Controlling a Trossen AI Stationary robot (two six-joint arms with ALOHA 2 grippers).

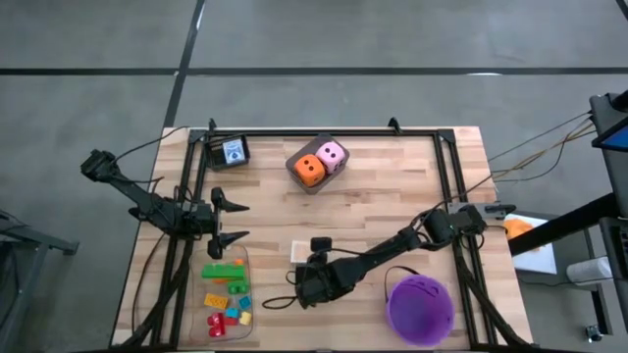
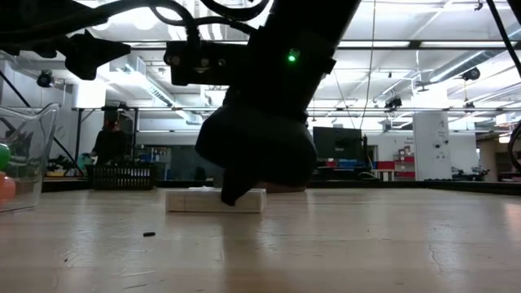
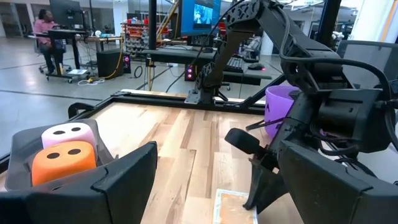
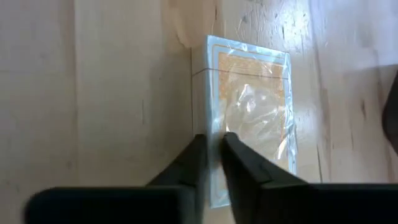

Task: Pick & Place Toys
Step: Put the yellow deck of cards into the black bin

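A flat, pale, film-wrapped box (image 4: 255, 118) lies on the table near its middle (image 1: 301, 251). My right gripper (image 4: 214, 152) stands over the box's end with its fingers almost together; it also shows in the high view (image 1: 312, 261). My left gripper (image 1: 231, 221) is open and empty, above the table just beyond the clear tray (image 1: 245, 294). Several coloured bricks (image 1: 226, 279) lie in that tray. An orange die (image 1: 308, 170) and a pink die (image 1: 333, 155) sit in a dark holder at the far middle. My right gripper comes at the box from above, its fingertips (image 4: 199, 158) at one long edge of the box (image 4: 208, 124), near the box's end. The edge runs into the narrow gap between them. The box lies flat on the table (image 2: 199, 199). Whether the fingers touch it, I cannot tell.
A purple bucket (image 1: 420, 306) stands at the near right, beside my right arm. A small dark basket with a blue box in it sits at the far left corner. A black frame rail (image 1: 324, 135) runs along the far edge. A person (image 3: 46, 28) sits far beyond the table.
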